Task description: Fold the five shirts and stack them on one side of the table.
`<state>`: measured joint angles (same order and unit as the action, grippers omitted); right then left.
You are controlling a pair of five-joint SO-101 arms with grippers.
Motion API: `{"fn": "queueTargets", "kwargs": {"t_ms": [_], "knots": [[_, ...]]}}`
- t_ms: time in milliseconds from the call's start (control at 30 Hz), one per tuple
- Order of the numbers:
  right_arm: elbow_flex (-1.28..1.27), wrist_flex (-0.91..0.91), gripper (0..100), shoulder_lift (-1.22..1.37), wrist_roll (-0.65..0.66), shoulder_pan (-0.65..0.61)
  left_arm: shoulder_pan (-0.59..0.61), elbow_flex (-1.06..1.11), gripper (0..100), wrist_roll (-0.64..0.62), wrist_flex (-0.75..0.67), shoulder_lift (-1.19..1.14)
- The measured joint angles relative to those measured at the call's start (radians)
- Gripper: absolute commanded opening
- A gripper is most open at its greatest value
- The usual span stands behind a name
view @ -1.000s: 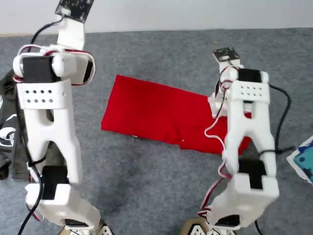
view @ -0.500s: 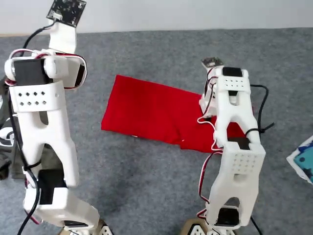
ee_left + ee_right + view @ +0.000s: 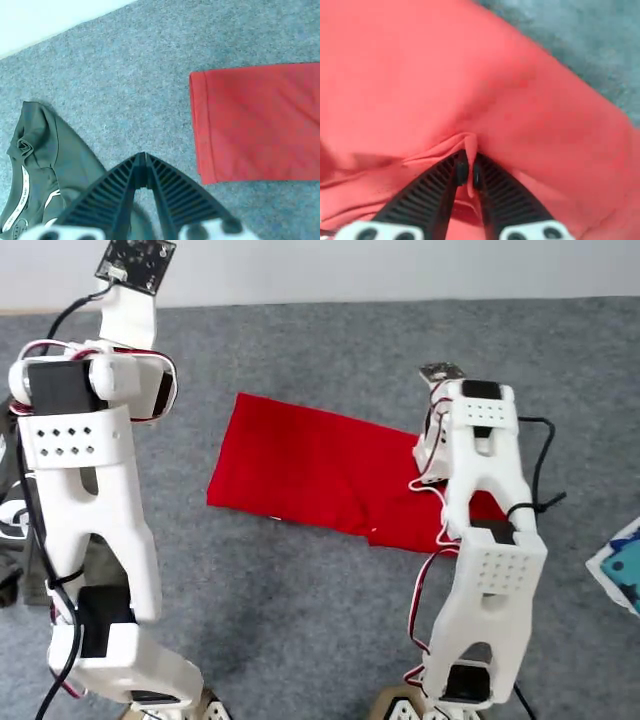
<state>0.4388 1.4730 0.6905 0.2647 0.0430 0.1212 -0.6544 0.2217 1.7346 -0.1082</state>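
Red shirt [image 3: 310,475] is the big thing here. It's lying flat on the grey table [image 3: 300,360] as a long strip, already folded narrow. Its long axis runs left to right, and the right end sits a bit nearer to me than the left end.

Off at the left edge of the table there's a dark olive shirt [image 3: 45,150] in a crumpled heap, well apart from the red one. A bit of teal patterned cloth [image 3: 620,565] pokes in at the right edge.

My right claw [image 3: 467,172] is down on the right end of the red strip. Its jaws are pinched nearly shut on a little raised pleat of the red fabric, so that end is in hand. Most of the shirt stretches away to the left of that claw.

My left claw [image 3: 145,160] hangs above bare table with its tips together and nothing in them. It's in the gap between the olive heap and the red strip's left hem, touching neither.

So the right arm is the one on the shirt. My guess is the next fold means carrying that pinched right end leftward along the strip, toward the left hem. The main risk is the thin pleat slipping out of the jaws.
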Motion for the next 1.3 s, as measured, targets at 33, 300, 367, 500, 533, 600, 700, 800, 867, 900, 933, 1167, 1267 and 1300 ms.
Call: {"fn": "queueTargets", "kwargs": {"t_ms": [33,300,367,500,533,600,700,800,867,900,933,1167,1267,1300], "knots": [[0.005,0.000,1.0,0.000,0.000,0.009,0.000,0.000,0,0.000,0.000,0.000],[0.084,0.000,13.6,0.000,0.000,0.074,0.000,0.000,0,0.000,0.000,0.000],[0.084,0.002,17.3,0.000,0.000,0.069,0.000,0.000,0,0.000,0.000,0.000],[0.084,0.012,16.1,0.000,0.000,0.071,0.000,0.000,0,0.000,0.000,0.000],[0.095,0.012,15.8,0.000,0.000,0.071,0.000,0.000,0,0.000,0.000,0.000],[0.130,0.026,15.8,0.002,0.000,0.069,0.000,0.000,0,0.000,0.000,0.000],[0.183,0.074,15.8,-0.005,0.000,0.055,0.000,0.000,0,0.000,0.000,0.000],[0.227,0.123,15.8,-0.005,0.000,0.009,0.000,0.000,0,0.000,0.000,0.000],[0.249,0.144,15.8,-0.015,0.000,-0.025,0.000,0.000,0,0.000,0.000,0.000],[0.253,0.149,15.8,-0.025,0.000,-0.043,0.000,0.000,0,0.000,0.000,0.000],[0.255,0.152,15.8,-0.038,-0.006,-0.063,0.006,0.000,0,0.000,0.000,0.000],[0.255,0.153,15.8,-0.054,-0.292,-0.176,0.071,0.038,0,0.000,0.000,0.000],[0.255,0.146,15.8,-0.054,-0.443,-0.247,0.078,0.112,0,0.000,0.000,0.000],[0.255,0.135,15.8,-0.054,-0.480,-0.276,0.077,0.133,0,0.000,0.000,0.000]]}}
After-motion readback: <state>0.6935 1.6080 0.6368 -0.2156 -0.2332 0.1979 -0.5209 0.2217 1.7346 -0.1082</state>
